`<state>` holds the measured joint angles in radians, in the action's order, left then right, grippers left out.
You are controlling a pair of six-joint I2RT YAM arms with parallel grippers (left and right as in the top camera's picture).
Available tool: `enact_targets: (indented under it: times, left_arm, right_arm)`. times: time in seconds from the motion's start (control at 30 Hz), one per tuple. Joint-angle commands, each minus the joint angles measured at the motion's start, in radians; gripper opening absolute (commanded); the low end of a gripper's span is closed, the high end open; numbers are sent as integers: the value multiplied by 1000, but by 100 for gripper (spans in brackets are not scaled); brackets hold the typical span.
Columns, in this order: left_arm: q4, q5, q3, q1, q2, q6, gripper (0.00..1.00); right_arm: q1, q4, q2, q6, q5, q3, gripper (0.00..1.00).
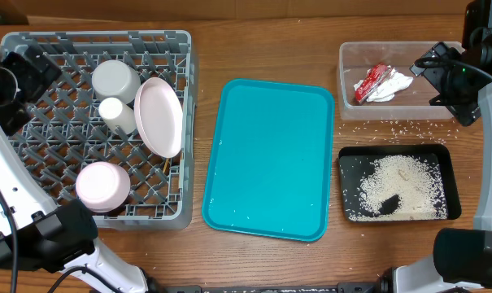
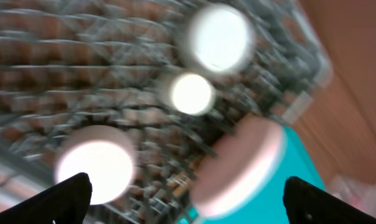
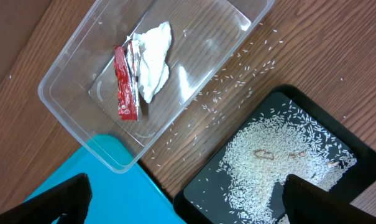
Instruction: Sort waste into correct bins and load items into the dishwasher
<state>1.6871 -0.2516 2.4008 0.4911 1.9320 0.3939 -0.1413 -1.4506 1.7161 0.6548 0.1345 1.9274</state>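
The table (image 1: pixel 262 49) is brown wood with a straight, visible grain, dull rather than polished. At the left of the overhead frame, the dish rack (image 1: pixel 99 37) is matt grey moulded plastic. The crockery in it, namely the cup (image 1: pixel 115 80), plate (image 1: pixel 160 116) and bowl (image 1: pixel 103 185), looks smooth and white or pale pink with a soft sheen. In the centre, the teal serving tray (image 1: pixel 268 159) is smooth glossy plastic that catches pale reflections. At upper right, the clear tub (image 1: pixel 349 77) is transparent plastic with glints. It holds a napkin (image 3: pixel 153 56) of creased matt white paper and a sauce packet (image 3: pixel 125 84) of shiny red-and-white film. At lower right, the black tray (image 1: pixel 353 163) is glossy — the rice (image 1: pixel 404 183) on it is dull, white and grainy.
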Motion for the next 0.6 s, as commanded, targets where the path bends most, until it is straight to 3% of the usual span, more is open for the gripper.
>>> enact_targets:
  times: [0.0,0.07,0.2,0.27,0.43,0.57]
  left_arm:
    - [3,-610,3,-2,-5,-328,94]
    - [3,-716,2,-10,-18,-365,94]
    - [3,-643,3,-82,-71,-365,93]
    - [3,-485,3,-204,-117,-364,80]
    - [3,-250,2,-493,-137,-325,26]
    - [-3,-70,2,-739,-72,-229,12]
  right_arm:
    - [3,6,-1,6,11,2,100]
    - [3,6,-1,6,11,2,100]
    - [3,6,0,6,11,2,100]
    - [3,6,0,6,11,2,100]
    - [3,6,0,6,11,2,100]
    - [3,6,0,6,11,2,100]
